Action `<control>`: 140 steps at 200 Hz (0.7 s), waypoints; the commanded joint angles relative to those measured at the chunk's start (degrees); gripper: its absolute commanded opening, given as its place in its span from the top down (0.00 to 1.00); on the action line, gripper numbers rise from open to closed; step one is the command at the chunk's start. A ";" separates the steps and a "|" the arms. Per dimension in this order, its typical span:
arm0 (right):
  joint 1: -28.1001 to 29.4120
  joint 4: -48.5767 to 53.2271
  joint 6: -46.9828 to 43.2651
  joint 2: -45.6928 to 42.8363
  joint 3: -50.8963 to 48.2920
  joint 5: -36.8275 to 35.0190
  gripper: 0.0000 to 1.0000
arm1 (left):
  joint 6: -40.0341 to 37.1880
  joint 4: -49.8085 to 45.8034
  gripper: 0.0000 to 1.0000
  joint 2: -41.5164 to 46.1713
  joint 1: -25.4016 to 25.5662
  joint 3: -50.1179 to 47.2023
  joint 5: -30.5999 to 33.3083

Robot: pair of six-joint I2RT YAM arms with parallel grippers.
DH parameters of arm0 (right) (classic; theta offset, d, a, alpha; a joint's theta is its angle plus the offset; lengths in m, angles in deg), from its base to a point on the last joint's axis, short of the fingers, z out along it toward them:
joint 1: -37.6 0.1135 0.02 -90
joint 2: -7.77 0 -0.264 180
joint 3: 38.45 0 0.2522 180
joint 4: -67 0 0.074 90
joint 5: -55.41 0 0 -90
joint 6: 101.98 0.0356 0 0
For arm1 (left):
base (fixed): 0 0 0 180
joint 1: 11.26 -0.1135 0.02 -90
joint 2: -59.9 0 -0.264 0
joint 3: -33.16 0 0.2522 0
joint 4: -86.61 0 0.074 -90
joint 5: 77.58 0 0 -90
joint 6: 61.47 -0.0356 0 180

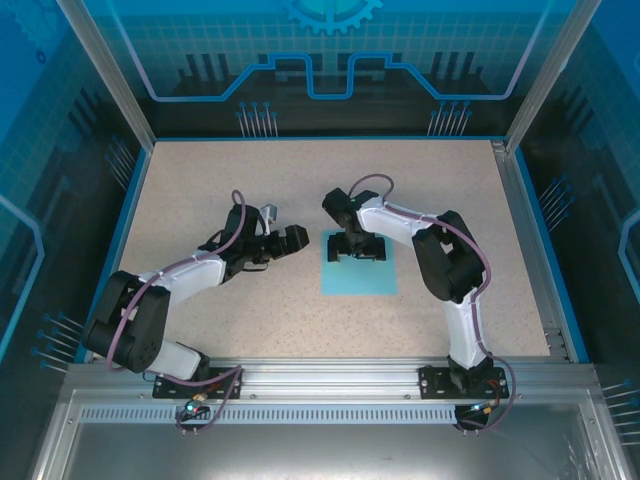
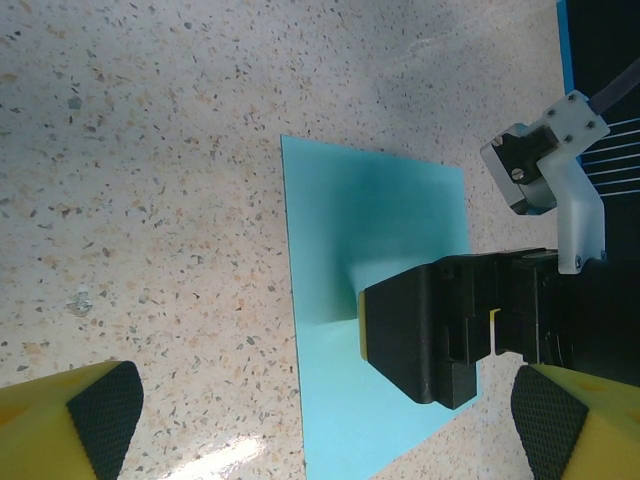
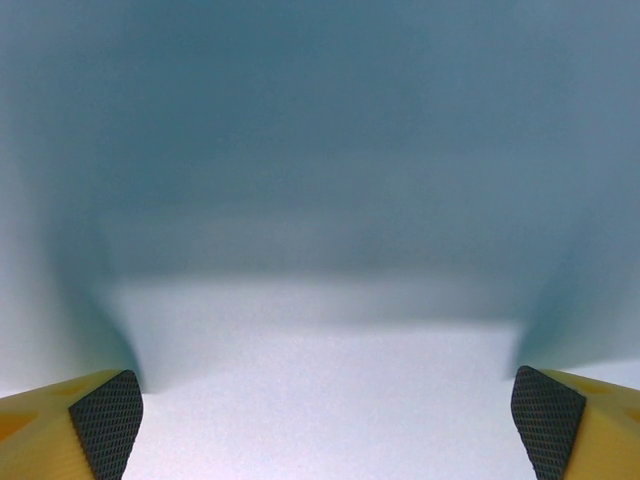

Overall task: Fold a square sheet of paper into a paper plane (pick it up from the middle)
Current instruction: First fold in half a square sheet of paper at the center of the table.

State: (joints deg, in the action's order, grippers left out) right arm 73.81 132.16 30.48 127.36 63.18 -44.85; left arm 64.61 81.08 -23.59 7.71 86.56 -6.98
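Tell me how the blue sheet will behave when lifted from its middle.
The square sheet of paper lies thin and flat on the table, so it is probably floppy; its edges would likely droop around a pinch. It looks very light, and may slide on the smooth surface under the open right gripper rather than bunch up.

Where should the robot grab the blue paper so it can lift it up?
In the middle, from straight above. The square sheet of paper lies flat on the table, with no edge lifted to slip under, so pinching up a little ridge at its centre probably works best. The right gripper hangs close over it, jaws open.
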 commanded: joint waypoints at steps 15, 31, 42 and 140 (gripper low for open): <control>-0.88 0.39 1.15 1.32 -0.22 0.10 0.01 | -0.61 -0.51 0.01 0.52 -0.31 1.25 -1.43; -1.04 -0.21 1.44 1.98 -1.56 0.51 0.01 | -0.57 -0.49 0.01 0.55 -0.29 1.21 -1.43; -1.22 -0.92 1.57 2.67 -2.57 1.19 0.01 | -0.42 -0.41 0.01 0.68 -0.26 1.14 -1.38; -1.14 -2.43 0.00 4.01 -4.11 2.17 0.03 | -0.65 -0.93 0.01 0.51 -0.27 1.21 -1.34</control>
State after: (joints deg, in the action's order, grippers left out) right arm 73.17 129.95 30.89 127.69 61.61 -43.47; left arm 64.61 80.99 -23.59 7.71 86.56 -6.98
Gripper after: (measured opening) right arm 0.974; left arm 0.987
